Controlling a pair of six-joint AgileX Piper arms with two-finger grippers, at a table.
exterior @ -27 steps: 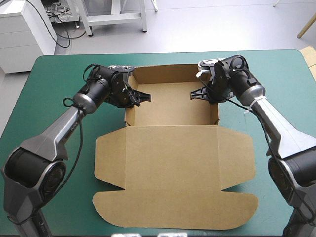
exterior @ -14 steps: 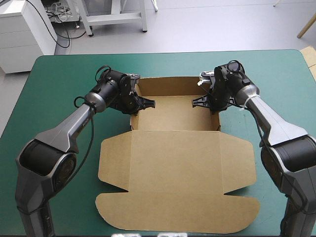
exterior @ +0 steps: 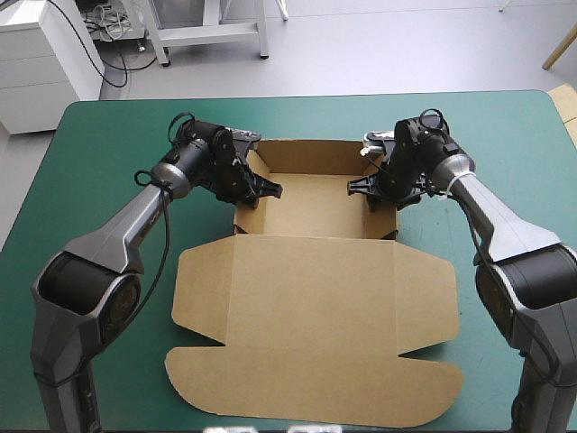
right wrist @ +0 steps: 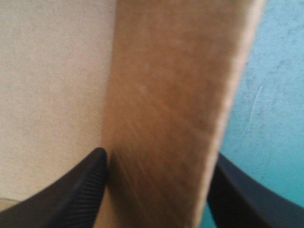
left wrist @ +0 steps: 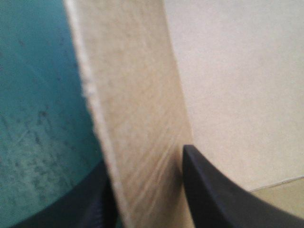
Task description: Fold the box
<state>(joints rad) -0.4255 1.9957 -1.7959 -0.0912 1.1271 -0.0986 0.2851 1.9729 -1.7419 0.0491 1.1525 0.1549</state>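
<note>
Raised wall of the brown box (left wrist: 135, 104) seen almost edge-on, loose in the opening left gripper (left wrist: 145, 166), one black finger (left wrist: 213, 194) to each side, teal-green cover (left wrist: 38, 104) on the wall's outer side, pale inner board of the box on its other side

Our high camera sits above and behind the robot, looking forward and down, so we take in most of the desk (exterior: 90, 180) to its far edge. Our two wrist cameras look along the left hand (exterior: 261, 187) and right hand (exterior: 359, 185), pressed close against the box (exterior: 315, 298). All three views share its raised side walls and a strip of desk beside them.
</note>
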